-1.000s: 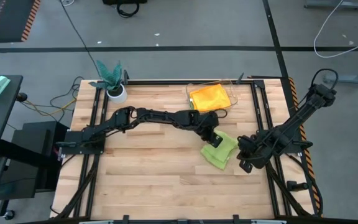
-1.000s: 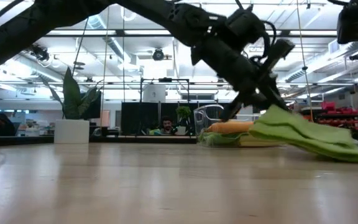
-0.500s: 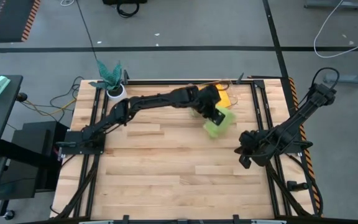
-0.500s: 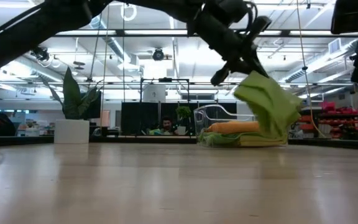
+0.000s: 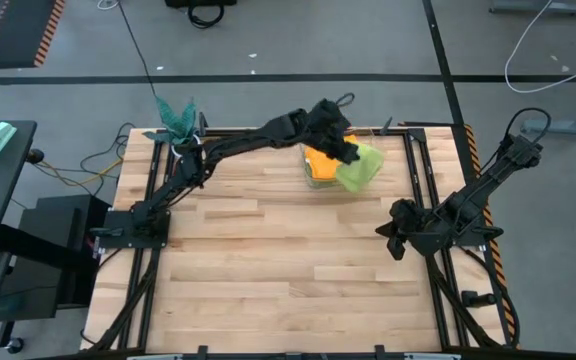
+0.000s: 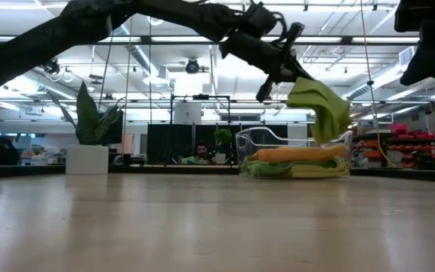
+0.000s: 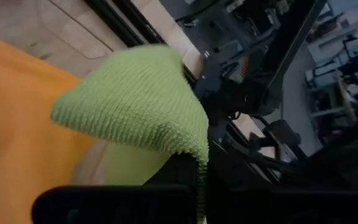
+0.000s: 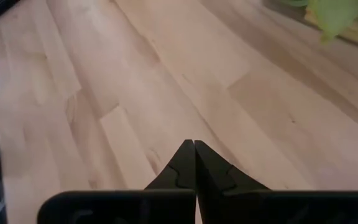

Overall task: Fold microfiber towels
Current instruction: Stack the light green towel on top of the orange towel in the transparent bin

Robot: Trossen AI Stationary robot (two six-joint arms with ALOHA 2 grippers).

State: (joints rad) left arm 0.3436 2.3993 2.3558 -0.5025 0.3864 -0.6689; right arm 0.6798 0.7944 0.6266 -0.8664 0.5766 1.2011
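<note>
No legible text, labels, brands or numbers (nothing readable anywhere)

Grey floor [image 5: 268,40] crossed by black tape lines [image 5: 438,50]; ceiling strip lights [image 6: 165,41] glare above; hazard-striped mat [image 5: 23,30] upper left.

Towel [image 5: 358,168] held above stacked towels [image 5: 323,162] — back right, plant [image 5: 177,122] back left

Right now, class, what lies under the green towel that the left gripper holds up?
Under the green towel in the left gripper sits a clear tray holding an orange towel. Lower layers are mostly hidden.
</note>
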